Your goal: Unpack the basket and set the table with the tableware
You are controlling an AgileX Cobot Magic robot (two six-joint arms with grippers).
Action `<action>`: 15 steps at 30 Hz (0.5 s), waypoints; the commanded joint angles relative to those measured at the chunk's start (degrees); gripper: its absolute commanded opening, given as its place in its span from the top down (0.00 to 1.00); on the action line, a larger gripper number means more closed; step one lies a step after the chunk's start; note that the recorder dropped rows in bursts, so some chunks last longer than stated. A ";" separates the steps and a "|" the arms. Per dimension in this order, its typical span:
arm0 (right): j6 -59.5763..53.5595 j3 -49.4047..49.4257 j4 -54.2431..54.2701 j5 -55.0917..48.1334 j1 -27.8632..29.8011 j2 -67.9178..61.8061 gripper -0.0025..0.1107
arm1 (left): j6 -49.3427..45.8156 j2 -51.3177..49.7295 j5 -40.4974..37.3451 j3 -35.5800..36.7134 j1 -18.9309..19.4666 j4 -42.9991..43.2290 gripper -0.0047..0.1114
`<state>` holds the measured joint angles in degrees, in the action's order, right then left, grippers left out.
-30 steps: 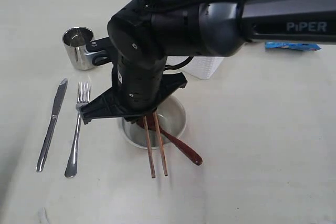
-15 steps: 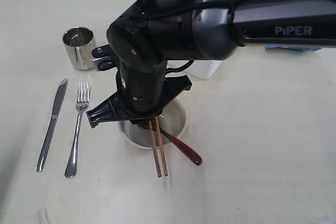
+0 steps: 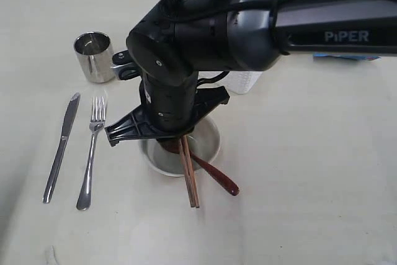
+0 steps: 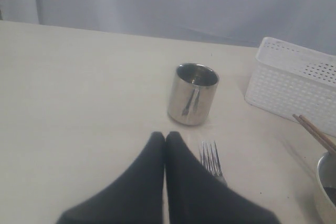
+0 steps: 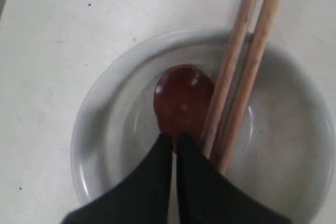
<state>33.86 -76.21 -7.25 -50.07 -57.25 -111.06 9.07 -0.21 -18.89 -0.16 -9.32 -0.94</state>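
Over the pale bowl [image 3: 209,143] hangs my right gripper [image 5: 174,139], shut and with nothing between its fingers. The dark red spoon [image 5: 184,97] lies in the bowl [image 5: 105,129] with its handle [image 3: 218,179] out over the rim. Two wooden chopsticks [image 3: 190,178] lie side by side, touching, from the bowl onto the table [image 3: 310,184]. In the right wrist view the chopsticks [image 5: 247,66] run close beside one finger. My left gripper [image 4: 165,136] is shut and empty, well above the table, facing the fork [image 4: 211,158] and the steel cup [image 4: 192,94].
Knife [image 3: 61,147] and fork [image 3: 92,153] lie parallel at the left, with the cup [image 3: 93,57] behind them. The white basket [image 3: 243,82] stands behind the right arm, which covers most of it. A blue packet [image 3: 344,55] lies at the far right.
The two chopsticks lay apart and have now closed together, their outer ends swinging slightly right. The right wrist has shifted a little over the bowl. The left gripper's earlier state is not shown.
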 commanded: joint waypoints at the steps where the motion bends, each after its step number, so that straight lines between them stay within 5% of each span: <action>1: 1.07 -0.31 -1.42 0.38 -0.02 0.01 0.94 | -0.03 0.21 0.54 0.16 0.06 -0.20 0.96; 15: 2.49 -0.34 -1.83 2.03 2.48 0.01 0.94 | -0.03 0.21 0.54 0.16 0.06 -0.20 0.96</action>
<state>36.03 -76.21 -8.43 -47.46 -55.91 -111.06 9.07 -0.21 -18.89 -0.16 -9.32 -0.94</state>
